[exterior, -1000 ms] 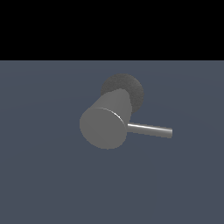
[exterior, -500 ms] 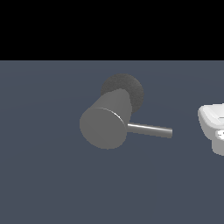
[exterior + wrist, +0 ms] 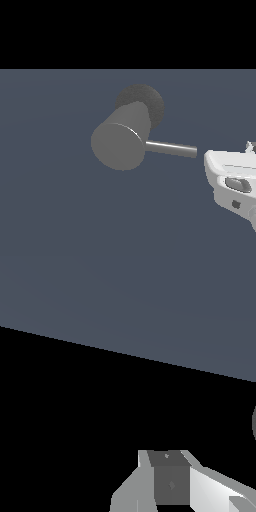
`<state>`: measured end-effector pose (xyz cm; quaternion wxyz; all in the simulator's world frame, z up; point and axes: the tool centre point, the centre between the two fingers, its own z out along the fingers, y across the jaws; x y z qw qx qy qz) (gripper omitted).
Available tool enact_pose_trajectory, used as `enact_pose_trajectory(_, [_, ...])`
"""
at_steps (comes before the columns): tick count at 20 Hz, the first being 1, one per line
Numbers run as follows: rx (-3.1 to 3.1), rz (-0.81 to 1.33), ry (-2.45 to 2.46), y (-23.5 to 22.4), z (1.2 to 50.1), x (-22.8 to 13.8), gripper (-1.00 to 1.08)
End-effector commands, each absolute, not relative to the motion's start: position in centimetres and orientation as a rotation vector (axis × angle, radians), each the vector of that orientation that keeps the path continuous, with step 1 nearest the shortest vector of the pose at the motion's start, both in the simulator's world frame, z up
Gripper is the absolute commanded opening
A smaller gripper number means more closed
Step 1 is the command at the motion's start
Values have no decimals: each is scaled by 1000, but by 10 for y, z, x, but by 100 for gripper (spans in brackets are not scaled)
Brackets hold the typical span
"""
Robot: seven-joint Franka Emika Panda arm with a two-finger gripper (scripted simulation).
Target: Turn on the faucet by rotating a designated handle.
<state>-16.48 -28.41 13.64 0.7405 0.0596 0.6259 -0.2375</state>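
Note:
The faucet (image 3: 122, 137) is a thick matte grey cylinder with its flat round end facing the exterior view, set on a dark rough rounded base (image 3: 147, 100). Its handle (image 3: 171, 148), a thin shiny metal rod, sticks out of the cylinder's side toward the exterior view's right. My white gripper (image 3: 227, 175) sits at that view's right edge, just beyond and slightly below the rod's free tip, apart from it. In the wrist view only the gripper (image 3: 167, 456) tips show, with a grey sliver at the frame edge. How far the jaws stand apart is unclear.
A flat blue-grey floor (image 3: 55, 200) spreads around the faucet, with a black background above it. Nothing else stands on the floor.
The gripper entered from the exterior view's right and has moved further left toward the handle's tip. The faucet and handle have not moved.

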Motion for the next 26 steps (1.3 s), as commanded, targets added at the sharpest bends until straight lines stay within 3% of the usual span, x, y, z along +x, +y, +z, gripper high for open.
enact_pose_trajectory(1, [153,-509,1414,-279,121,-167,-100])
enact_pose_trajectory(11, [182,-474,1453,-267,106,-168,-100])
enact_pose_trajectory(26, [225,-316,1497,-202,88,-165,-100])
